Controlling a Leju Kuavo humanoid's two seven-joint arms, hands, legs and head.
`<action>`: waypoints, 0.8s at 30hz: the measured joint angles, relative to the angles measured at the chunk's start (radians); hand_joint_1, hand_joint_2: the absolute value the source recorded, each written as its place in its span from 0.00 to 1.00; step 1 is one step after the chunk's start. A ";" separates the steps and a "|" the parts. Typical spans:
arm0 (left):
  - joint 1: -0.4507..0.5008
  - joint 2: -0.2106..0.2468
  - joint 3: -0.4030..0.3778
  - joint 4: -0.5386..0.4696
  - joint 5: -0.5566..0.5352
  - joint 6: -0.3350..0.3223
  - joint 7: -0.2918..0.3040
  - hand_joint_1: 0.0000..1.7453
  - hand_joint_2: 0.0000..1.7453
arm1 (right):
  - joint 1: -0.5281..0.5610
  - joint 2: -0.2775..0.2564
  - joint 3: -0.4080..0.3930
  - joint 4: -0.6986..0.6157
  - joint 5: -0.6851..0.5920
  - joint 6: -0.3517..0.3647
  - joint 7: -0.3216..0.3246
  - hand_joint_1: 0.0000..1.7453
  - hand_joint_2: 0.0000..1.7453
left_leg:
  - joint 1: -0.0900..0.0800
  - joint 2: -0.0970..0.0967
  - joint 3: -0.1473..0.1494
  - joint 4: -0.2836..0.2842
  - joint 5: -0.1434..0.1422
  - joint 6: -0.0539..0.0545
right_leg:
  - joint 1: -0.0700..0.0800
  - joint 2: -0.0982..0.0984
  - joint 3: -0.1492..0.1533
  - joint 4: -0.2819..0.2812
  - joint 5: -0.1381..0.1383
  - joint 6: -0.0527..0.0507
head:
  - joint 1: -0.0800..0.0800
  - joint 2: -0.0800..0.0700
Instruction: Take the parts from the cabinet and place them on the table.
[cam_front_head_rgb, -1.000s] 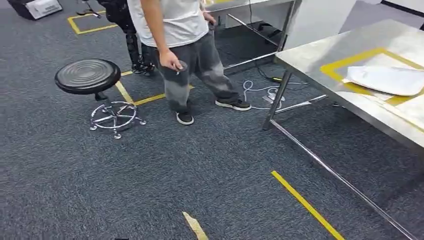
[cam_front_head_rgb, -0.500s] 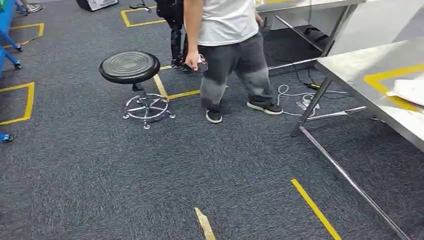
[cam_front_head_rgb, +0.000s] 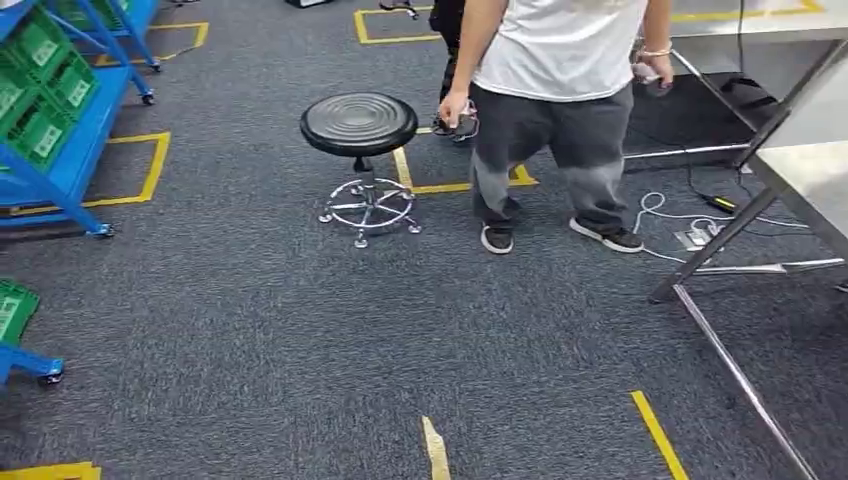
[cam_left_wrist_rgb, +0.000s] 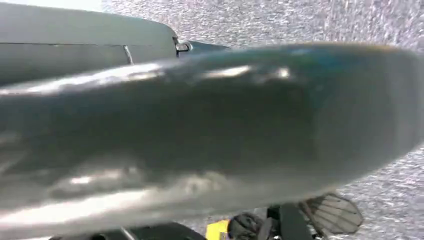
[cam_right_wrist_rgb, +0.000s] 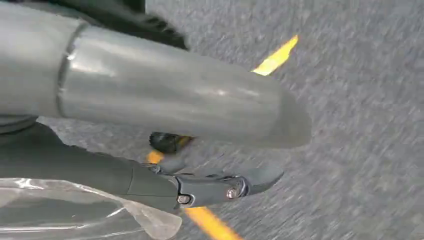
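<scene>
On the dark grey, short-pile carpet (cam_front_head_rgb: 250, 330) of the head view stands a round black stool (cam_front_head_rgb: 359, 123) with a ribbed seat and a chrome star base on castors. Just beside it a person (cam_front_head_rgb: 560, 110) in a white shirt, grey trousers and dark shoes stands over yellow floor tape (cam_front_head_rgb: 440, 186). Blue metal racks (cam_front_head_rgb: 70, 150) holding green plastic bins (cam_front_head_rgb: 40, 95) line the far left side; these look like the cabinet with the parts, though no single part can be made out. At the right edge, a corner of a brushed steel table (cam_front_head_rgb: 815, 175) shows on slanted legs, with white cables (cam_front_head_rgb: 665, 215) and a power strip on the floor beneath.

From the left wrist, a large smooth blurred grey-teal shape, very close to the lens, covers the left hand (cam_left_wrist_rgb: 200, 140); whether its fingers are spread, curled or holding anything cannot be told. Speckled carpet shows along the edges.

From the right wrist, the right hand (cam_right_wrist_rgb: 210, 150) shows a thick, smooth grey thumb and a darker finger with a screw at its joint, lying extended over carpet and yellow tape. A crinkled clear plastic film (cam_right_wrist_rgb: 75, 210) lies against the hand, but whether the fingers grasp it cannot be told.
</scene>
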 joint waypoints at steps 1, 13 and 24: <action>-0.002 0.000 0.000 0.000 -0.001 0.002 0.000 0.00 0.00 | -0.003 -0.005 -0.003 0.000 0.001 0.000 0.002 0.00 0.00 | 0.004 -0.008 -0.005 -0.002 0.004 -0.008 | 0.004 -0.011 0.000 0.002 0.001 -0.003 | 0.000 0.000; -0.011 0.009 -0.019 0.000 -0.051 -0.003 -0.006 0.00 1.00 | -0.006 -0.031 0.033 -0.002 0.162 -0.021 -0.001 0.00 0.00 | 0.018 0.127 -0.043 0.105 -0.013 -0.044 | 0.010 -0.192 0.030 -0.010 -0.010 -0.031 | -0.011 0.000; -0.029 0.054 -0.019 0.000 -0.066 -0.021 -0.069 0.00 1.00 | 0.010 -0.039 0.113 -0.001 0.240 -0.061 0.130 0.00 0.00 | 0.008 0.088 0.009 -0.010 -0.003 0.013 | 0.005 -0.112 -0.116 0.298 -0.166 0.015 | 0.000 0.000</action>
